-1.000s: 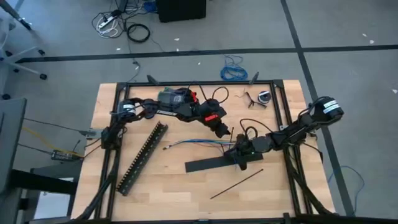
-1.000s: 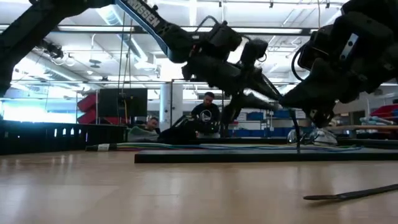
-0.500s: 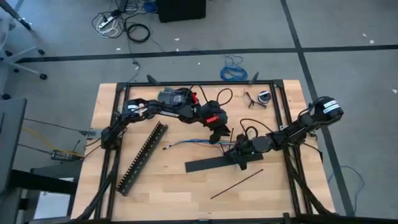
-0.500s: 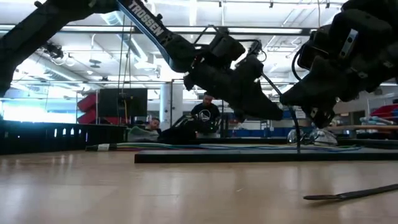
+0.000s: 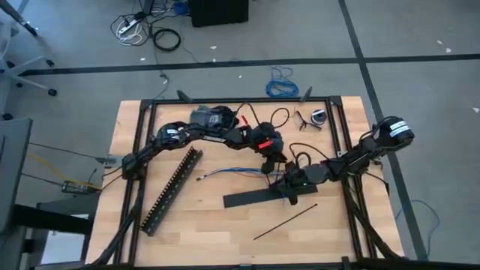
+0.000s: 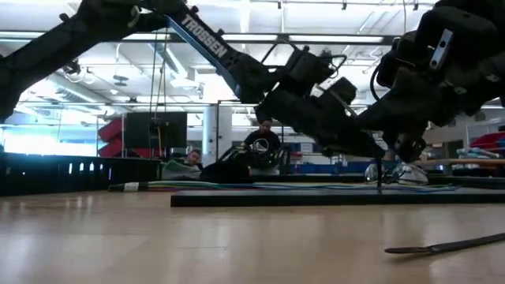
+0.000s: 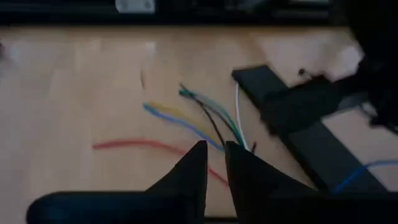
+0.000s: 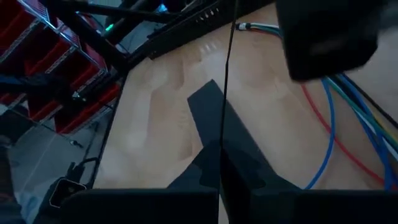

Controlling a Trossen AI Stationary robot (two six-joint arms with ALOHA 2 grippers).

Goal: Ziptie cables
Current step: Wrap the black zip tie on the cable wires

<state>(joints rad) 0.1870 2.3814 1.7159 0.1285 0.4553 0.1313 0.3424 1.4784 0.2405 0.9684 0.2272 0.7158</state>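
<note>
The cables (image 5: 232, 173), thin blue, green, white and other coloured wires, lie flat on the wood left of both grippers; they also show in the left wrist view (image 7: 205, 118). My right gripper (image 5: 289, 184) is shut on one thin black ziptie (image 8: 227, 74). A second ziptie (image 5: 285, 221) lies loose on the table nearer the front. My left gripper (image 5: 271, 166) hovers above the cables' right ends, just beyond my right gripper. Its fingers (image 7: 216, 152) stand a narrow gap apart with nothing between them. My right gripper pinches the ziptie between its two fingers (image 8: 221, 147). The strip stands roughly upright across the fingertips, its lower end reaching down toward the black bar. It is clear of the wood where it shows (image 8: 231, 37).
A wide flat black bar (image 5: 255, 198) lies slantwise under and left of my right gripper. A long black slotted duct (image 5: 172, 191) lies at the left. A small tool (image 5: 315, 118) sits at the far right. People sit in the room behind the table (image 6: 260, 150).
My left gripper has moved toward the table's right edge and down, closing on my right gripper and the cables' right ends. The cables and both zipties have stayed put.
</note>
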